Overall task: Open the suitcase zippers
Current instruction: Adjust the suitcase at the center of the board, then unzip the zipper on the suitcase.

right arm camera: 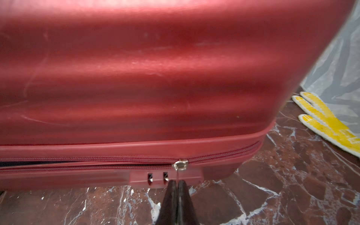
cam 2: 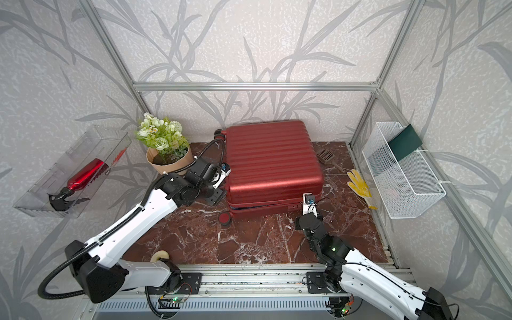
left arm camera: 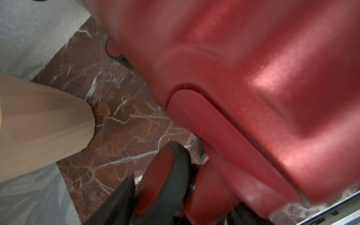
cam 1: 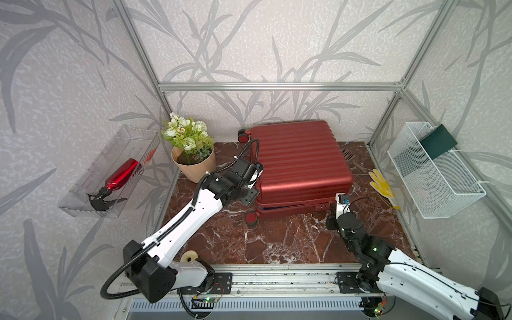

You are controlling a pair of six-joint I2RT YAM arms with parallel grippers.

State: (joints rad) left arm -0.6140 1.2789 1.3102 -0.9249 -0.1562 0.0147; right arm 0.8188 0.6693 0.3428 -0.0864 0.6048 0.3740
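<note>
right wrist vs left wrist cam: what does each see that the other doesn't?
Right wrist only: the right gripper shut on the zipper pull, the zipper gaping on the side away from a yellow glove, the lock. Left wrist only: a spinner wheel beside a left gripper finger, the paper plant wrap. Both: the suitcase shell and marble tabletop.

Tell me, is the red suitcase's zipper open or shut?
Partly open: the zipper gapes dark on one side of its silver slider and is meshed on the other.
</note>
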